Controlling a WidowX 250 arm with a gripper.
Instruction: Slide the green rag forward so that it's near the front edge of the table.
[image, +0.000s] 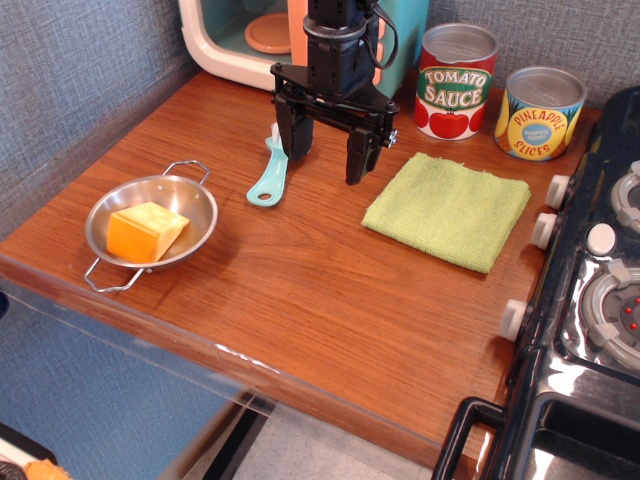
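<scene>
Hand hovering released, fingers spread, nothing held; green rag lying flat on the counter just off to its stove side, untouched; risks bunching the cloth if pressed lightly, or clipping the teal spoon right beside the hand.

Single view: high, front-right of table, angled down toward back wall, moderately close.

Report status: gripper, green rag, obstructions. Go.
Gripper open, empty, left of rag. Green rag flat beside stove knobs, back half of table. Path forward clear.
</scene>
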